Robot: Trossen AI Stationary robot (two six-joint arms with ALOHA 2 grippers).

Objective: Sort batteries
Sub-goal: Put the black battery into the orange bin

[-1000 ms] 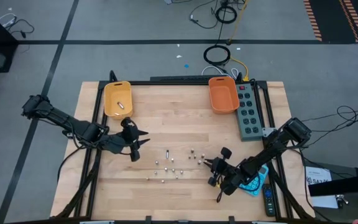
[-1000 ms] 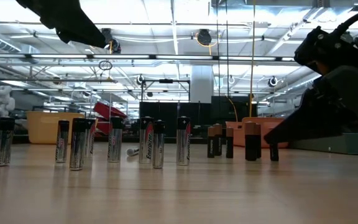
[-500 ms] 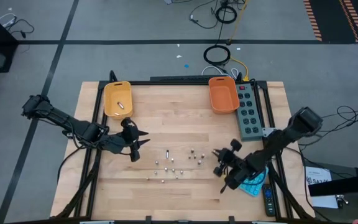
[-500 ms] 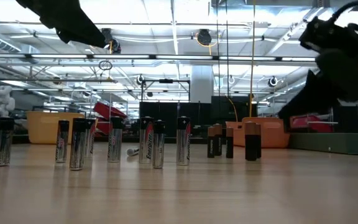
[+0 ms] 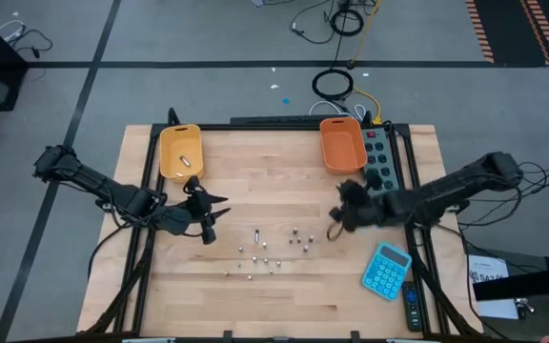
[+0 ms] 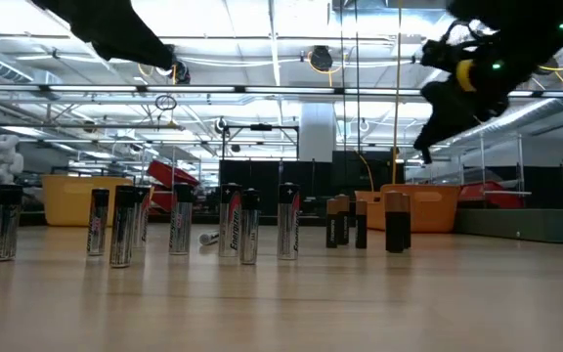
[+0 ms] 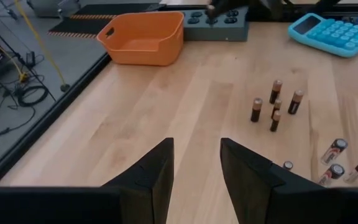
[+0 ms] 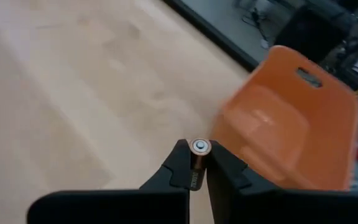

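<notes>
Several small batteries (image 5: 258, 257) stand upright on the wooden table (image 5: 284, 181) near its middle. A group of dark copper-topped ones (image 7: 275, 109) stands to their right, and one battery lies on its side (image 6: 208, 238). My right gripper (image 5: 339, 224) hangs above the table, between the dark group and the orange bin (image 5: 342, 145), shut on one dark battery (image 8: 197, 160). My left gripper (image 7: 196, 149) hovers open and empty, left of the batteries and below the yellow bin (image 5: 180, 151), which holds one battery (image 5: 185, 160). My right gripper pinches the dark battery by its sides (image 8: 196, 174) between the two fingertips. The battery's copper end with the silver cap (image 8: 199, 147) sticks out past the fingers. The fingers come from the table's right, slanting down. The battery is lifted clear of the table.
A grey-green power strip (image 5: 381, 171) lies along the right edge beside the orange bin. A blue calculator (image 5: 387, 270) and a dark remote (image 5: 413, 310) lie at the near right corner. Bare wood stretches between the two bins.
My right gripper has risen from the near right of the table, where it stood over the calculator. It has swung toward the far edge and the orange bin, carrying a dark battery up off the table. The calculator now lies uncovered.
</notes>
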